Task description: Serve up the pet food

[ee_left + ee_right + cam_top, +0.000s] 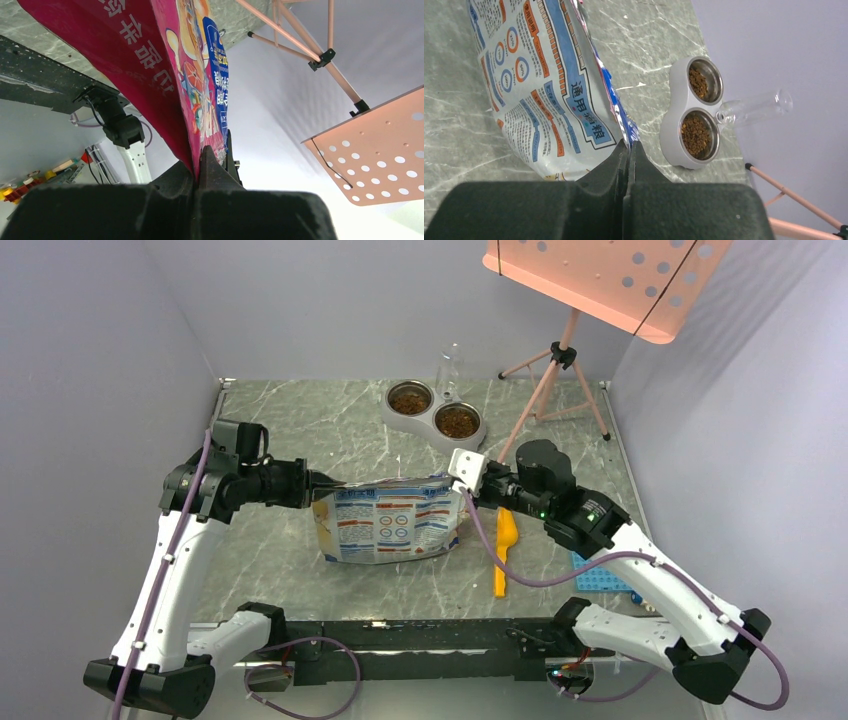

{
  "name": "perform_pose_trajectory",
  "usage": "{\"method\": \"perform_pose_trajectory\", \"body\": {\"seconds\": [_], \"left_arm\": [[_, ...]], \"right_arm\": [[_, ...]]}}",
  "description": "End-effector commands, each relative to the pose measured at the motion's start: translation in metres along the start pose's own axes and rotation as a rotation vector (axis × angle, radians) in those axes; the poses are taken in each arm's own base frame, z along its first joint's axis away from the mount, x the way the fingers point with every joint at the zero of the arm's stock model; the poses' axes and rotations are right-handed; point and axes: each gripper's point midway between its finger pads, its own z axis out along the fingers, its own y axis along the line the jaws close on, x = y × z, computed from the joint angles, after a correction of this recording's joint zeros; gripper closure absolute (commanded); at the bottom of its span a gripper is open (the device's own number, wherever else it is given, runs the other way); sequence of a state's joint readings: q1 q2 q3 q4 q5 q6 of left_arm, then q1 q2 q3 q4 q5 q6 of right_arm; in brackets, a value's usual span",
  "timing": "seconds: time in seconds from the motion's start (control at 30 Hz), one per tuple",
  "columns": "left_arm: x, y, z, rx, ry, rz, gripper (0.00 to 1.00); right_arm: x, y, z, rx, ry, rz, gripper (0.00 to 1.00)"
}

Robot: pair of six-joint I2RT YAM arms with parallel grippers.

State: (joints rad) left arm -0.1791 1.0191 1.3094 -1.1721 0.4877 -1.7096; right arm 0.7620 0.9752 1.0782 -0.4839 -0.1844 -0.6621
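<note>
Brown pet food [410, 399] [696, 135] fills both steel cups of a grey double bowl [432, 423] [669, 131] at the back of the table. The printed food bag [392, 523] [165, 75] [539, 90] stands mid-table, stretched between the arms. My left gripper [318, 480] [198, 152] is shut on the bag's left top corner. On the opposite top corner my right gripper [462, 488] [628, 147] is shut as well. A yellow scoop [505, 550] lies on the table just right of the bag.
A clear water bottle [449, 368] [754, 107] stands behind the bowl. A pink tripod [560, 360] carrying a perforated pink board [610, 275] occupies the back right corner. A blue tray [600, 578] sits under my right arm near the right edge.
</note>
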Motion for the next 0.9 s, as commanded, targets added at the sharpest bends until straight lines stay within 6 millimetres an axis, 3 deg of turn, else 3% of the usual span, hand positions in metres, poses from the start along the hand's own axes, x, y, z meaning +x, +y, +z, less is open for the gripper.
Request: {"method": "perform_pose_trajectory", "body": {"seconds": [0.0, 0.2, 0.33, 0.43, 0.6, 0.73, 0.87], "left_arm": [[-0.047, -0.007, -0.02, 0.072, -0.271, -0.01, 1.0], [-0.044, -0.014, -0.017, 0.128, -0.241, 0.0, 1.0], [-0.042, -0.016, -0.018, 0.145, -0.236, -0.002, 0.97], [-0.041, -0.016, -0.019, 0.151, -0.231, -0.006, 0.86], [-0.04, -0.016, -0.022, 0.155, -0.237, -0.007, 0.64], [-0.038, -0.015, -0.026, 0.156, -0.235, -0.003, 0.47], [-0.036, -0.018, -0.031, 0.176, -0.238, 0.005, 0.38]], "right_arm": [[0.088, -0.047, -0.073, 0.29, 0.454, 0.044, 1.0], [0.041, -0.051, -0.08, 0.23, 0.304, 0.064, 0.99], [0.008, -0.051, -0.086, 0.201, 0.183, 0.096, 0.65], [-0.013, -0.054, -0.087, 0.197, 0.105, 0.125, 0.52], [-0.035, -0.064, -0.083, 0.235, -0.004, 0.169, 0.41], [-0.043, -0.069, -0.073, 0.235, -0.038, 0.195, 0.38], [-0.045, -0.079, -0.067, 0.279, -0.048, 0.268, 0.34]]}}
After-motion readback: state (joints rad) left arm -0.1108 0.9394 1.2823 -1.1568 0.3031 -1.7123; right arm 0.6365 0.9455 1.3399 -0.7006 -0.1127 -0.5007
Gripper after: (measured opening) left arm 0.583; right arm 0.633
